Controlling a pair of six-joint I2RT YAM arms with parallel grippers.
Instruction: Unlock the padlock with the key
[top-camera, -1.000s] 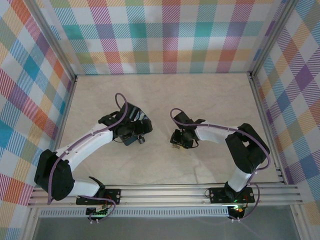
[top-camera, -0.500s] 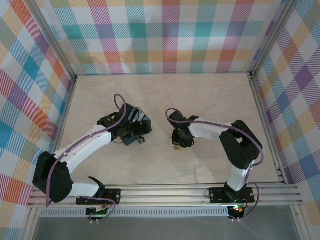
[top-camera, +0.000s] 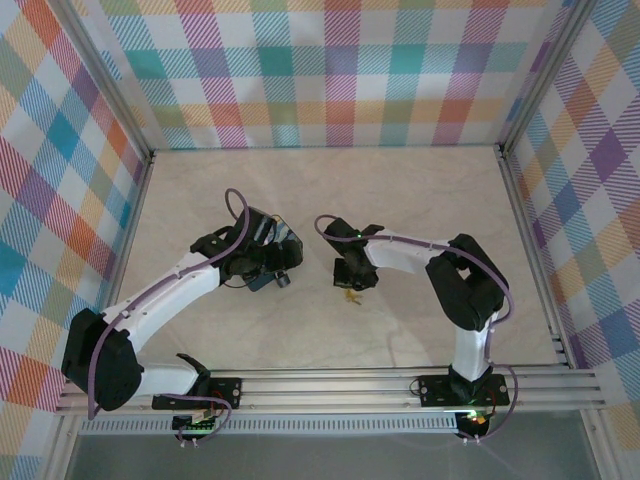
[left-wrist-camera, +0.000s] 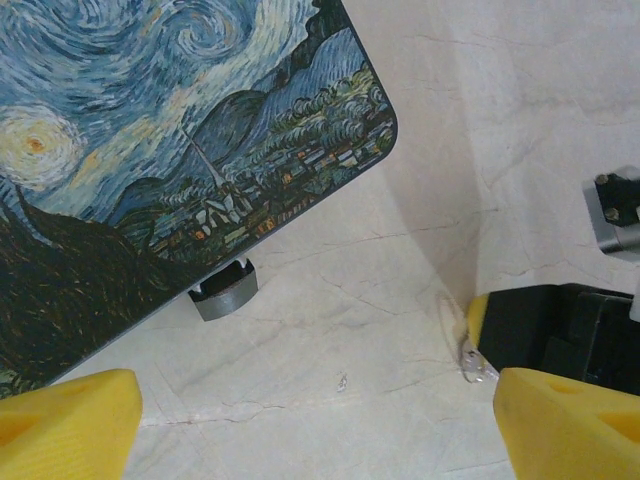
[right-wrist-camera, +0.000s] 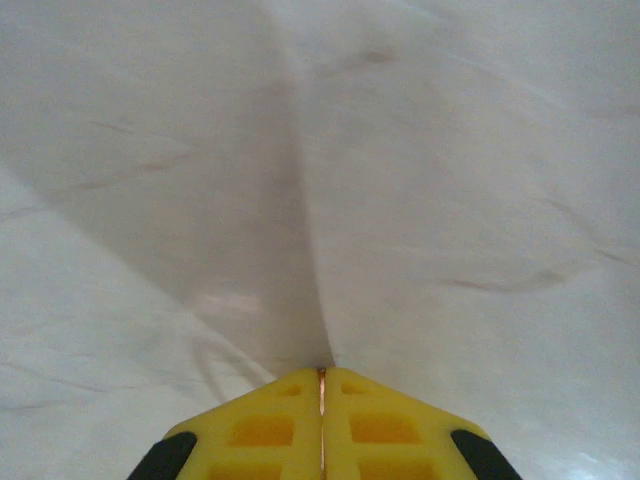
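The padlock (left-wrist-camera: 222, 292), small, dark and grey-sided, sits on the marble table against the edge of the blue swirl-picture box (left-wrist-camera: 150, 150); from above the padlock (top-camera: 284, 279) lies just to the near side of my left gripper (top-camera: 272, 262). In the left wrist view my left gripper (left-wrist-camera: 320, 435) hangs open above bare table with nothing between its yellow fingertips (left-wrist-camera: 65, 425). My right gripper (top-camera: 350, 294) points down at the table, about a hand's width right of the padlock. The right gripper (right-wrist-camera: 321, 372) is shut, with a thin coppery line in its seam. The key (left-wrist-camera: 472, 360) lies loose on the table beside its tip.
The blue box (top-camera: 262, 281) lies partly under the left gripper. A tiny pale speck (left-wrist-camera: 342, 382) lies on the table between padlock and key. Plaid walls and aluminium rails (top-camera: 330, 385) enclose the marble table (top-camera: 330, 190), with open floor behind both grippers.
My right gripper has closed and shifted left and slightly back, its arm stretching further across. The left arm has barely moved.
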